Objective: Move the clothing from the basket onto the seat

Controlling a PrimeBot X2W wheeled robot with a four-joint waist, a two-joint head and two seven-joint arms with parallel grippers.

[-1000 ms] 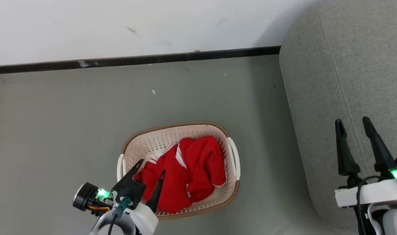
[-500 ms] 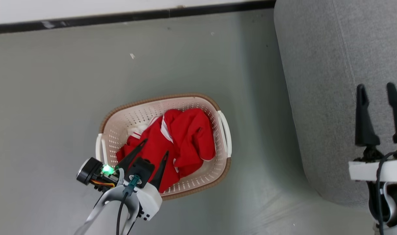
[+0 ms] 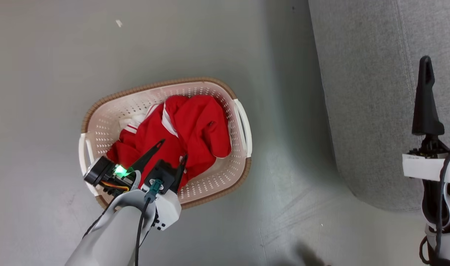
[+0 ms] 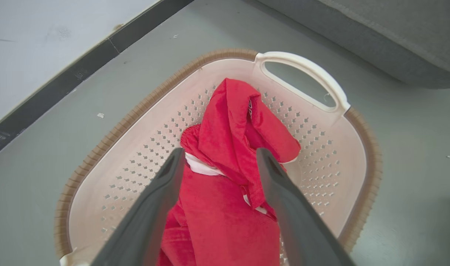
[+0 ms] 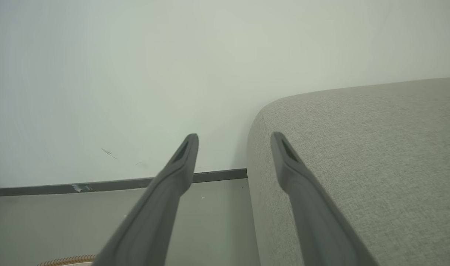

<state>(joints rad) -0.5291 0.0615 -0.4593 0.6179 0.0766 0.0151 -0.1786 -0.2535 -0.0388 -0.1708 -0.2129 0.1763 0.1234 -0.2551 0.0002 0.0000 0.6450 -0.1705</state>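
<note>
The clothing (image 3: 173, 136) lies bunched in the basket (image 3: 217, 184), which stands on the grey floor (image 3: 43, 55) near the seat (image 3: 365, 92) but apart from it; that is what we see from the head. There our left gripper (image 3: 173, 148) hangs over the near part of the red heap with its fingers spread wide and nothing held, and our right gripper (image 3: 443, 57) hovers over the seat, spread as well and empty. From the left wrist we look along two parted fingers that flank a raised fold of the clothing (image 4: 225, 147); we cannot tell whether they touch the fabric. The white handle (image 4: 306, 70) sits at the far rim, with the seat beyond it. From the right wrist we see parted, empty fingers pointing toward the wall (image 5: 99, 74) above the seat's rounded corner.
</note>
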